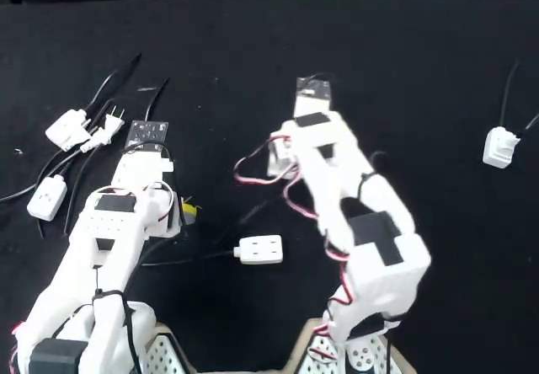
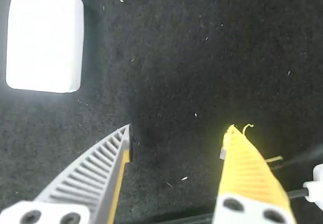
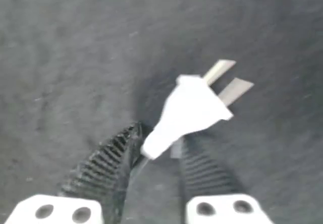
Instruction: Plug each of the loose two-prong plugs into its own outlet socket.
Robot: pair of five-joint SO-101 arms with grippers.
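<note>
The right tool [image 3: 159, 137] was closed narrow on a white two-prong plug [image 3: 194, 108]. It gripped the tapered cord end, so the body and both flat prongs stuck out past the fingertips, skewed off the tool's own line, over the black table [image 3: 60, 42]. The left tool [image 2: 179, 130] stood wide and held nothing, its fingers straddling bare table. Beyond them was a white rectangular block [image 2: 44, 37]. We took it for a socket body, though no slots showed on it.

Further out, in the high view, a white outlet socket [image 1: 261, 249] lay on its cord between the two arms. Off to the left lay a second loose plug [image 1: 110, 126] with its prongs bare, a small corded block [image 1: 67, 128] just beside it, and a larger corded block [image 1: 47, 197] nearer the left arm. A white adapter [image 1: 501, 146] sat well apart at the far right.

We judged the step in hand to be carrying the held plug to a socket. To do it well, we would turn the wrist until both prongs faced the slots squarely, then come in low along the socket's axis and press slowly. A hold on the narrow tail gives little resistance to twisting. A light socket would likely slide away under the push, so the free left tool should brace its back first.
</note>
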